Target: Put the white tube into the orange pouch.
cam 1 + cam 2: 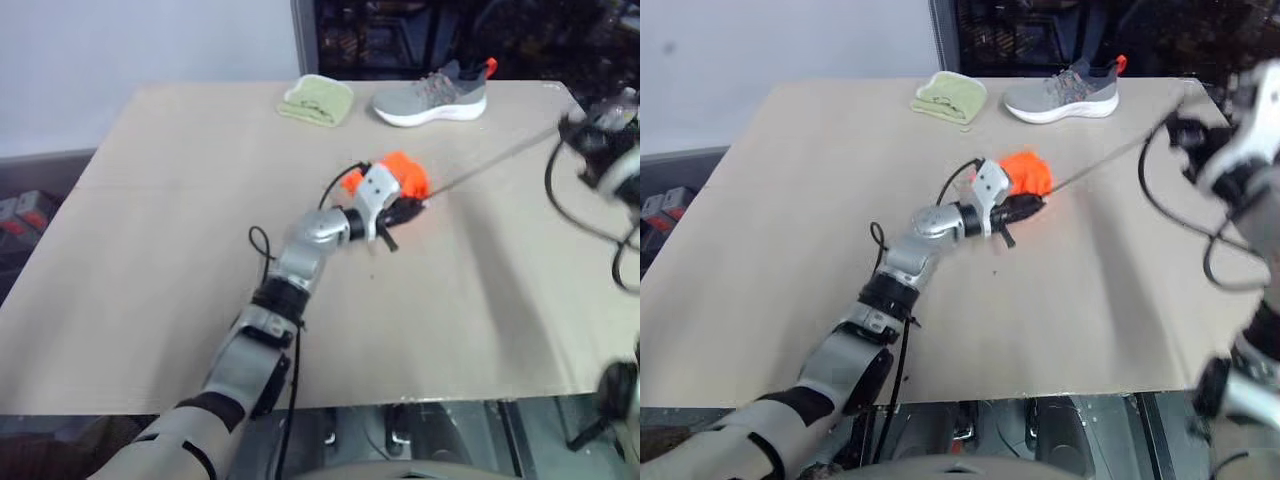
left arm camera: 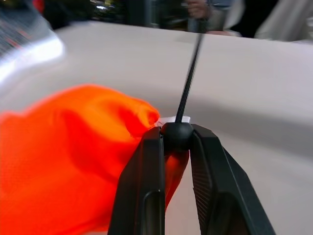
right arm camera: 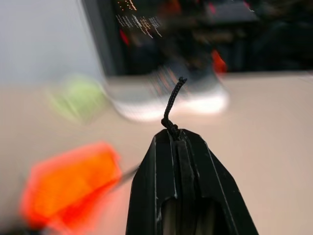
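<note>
Tan tabletop [image 1: 180,250]; soft, bright orange pouch [image 1: 405,175] pinched at toggle by left gripper [image 2: 176,139]; taut drawstring [image 1: 490,160] clamped by right gripper [image 3: 177,133]; best gripped by cord.

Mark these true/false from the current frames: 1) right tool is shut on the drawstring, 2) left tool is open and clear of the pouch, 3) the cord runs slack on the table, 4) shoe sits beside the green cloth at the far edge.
1) True: the right tool is shut on the drawstring.
2) False: the left tool grips the black cord stopper at the mouth of the orange pouch.
3) False: the drawstring stretches taut between the two tools.
4) True: the grey shoe lies next to the green cloth.
</note>
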Available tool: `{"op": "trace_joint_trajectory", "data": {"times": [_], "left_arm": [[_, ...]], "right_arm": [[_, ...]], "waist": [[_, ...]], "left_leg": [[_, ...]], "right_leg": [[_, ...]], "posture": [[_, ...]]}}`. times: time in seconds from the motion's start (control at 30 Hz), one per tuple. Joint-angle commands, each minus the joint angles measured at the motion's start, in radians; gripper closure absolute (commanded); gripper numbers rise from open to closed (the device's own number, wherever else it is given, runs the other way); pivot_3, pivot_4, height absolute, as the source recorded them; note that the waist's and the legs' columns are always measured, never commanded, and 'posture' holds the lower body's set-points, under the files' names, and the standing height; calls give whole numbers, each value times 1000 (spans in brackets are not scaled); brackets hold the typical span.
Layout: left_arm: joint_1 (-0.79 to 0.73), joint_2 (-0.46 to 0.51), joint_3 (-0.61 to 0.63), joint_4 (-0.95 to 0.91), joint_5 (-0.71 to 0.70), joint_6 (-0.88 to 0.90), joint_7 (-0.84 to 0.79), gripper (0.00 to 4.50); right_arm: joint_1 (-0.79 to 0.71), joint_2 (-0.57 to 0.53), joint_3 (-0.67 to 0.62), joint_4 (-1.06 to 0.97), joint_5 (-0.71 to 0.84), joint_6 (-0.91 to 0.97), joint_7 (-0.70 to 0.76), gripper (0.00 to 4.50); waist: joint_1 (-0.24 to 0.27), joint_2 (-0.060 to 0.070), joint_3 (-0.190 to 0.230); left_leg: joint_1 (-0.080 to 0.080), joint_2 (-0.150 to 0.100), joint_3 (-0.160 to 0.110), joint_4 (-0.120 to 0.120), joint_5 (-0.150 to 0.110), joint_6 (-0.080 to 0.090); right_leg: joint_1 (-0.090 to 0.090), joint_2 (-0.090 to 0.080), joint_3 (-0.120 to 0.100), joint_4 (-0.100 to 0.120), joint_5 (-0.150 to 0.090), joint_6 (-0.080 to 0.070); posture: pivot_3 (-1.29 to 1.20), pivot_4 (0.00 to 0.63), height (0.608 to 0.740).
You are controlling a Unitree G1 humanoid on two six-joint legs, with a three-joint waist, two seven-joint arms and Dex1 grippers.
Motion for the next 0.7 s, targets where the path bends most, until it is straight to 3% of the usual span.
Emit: {"op": "trace_joint_trajectory", "data": {"times": [0.03, 0.27, 0.53, 0.7], "left_arm": [[65, 78, 52, -140, -48, 94, -50, 3188], [313, 277, 198, -473, -182, 165, -132, 27], [605, 459, 473, -635, -298, 183, -128, 0], [705, 526, 546, -679, -329, 215, -130, 0]], "right_arm": [[143, -45, -58, -169, 9, -42, 65, 3490], [580, -57, 8, -270, -93, -306, 309, 149], [885, -50, -52, -276, -221, -618, 525, 53], [959, -36, -100, -242, -250, -702, 567, 53]], "waist": [[-9, 0, 0], [0, 1, -2], [5, -1, -2], [16, 0, -3]], "left_leg": [[0, 0, 1, 0, 0, 0], [2, 2, -3, 0, -2, 4], [2, 1, -7, 5, -4, 5], [3, 0, -12, 6, -6, 0]], "right_leg": [[-1, 0, 1, 0, 0, 0], [2, 3, 2, 1, -3, 4], [5, 0, -1, -1, -5, 0], [8, -7, -6, -2, -5, -1]], "posture": [[0, 150, 740], [0, 150, 740], [0, 150, 740], [0, 150, 740]]}}
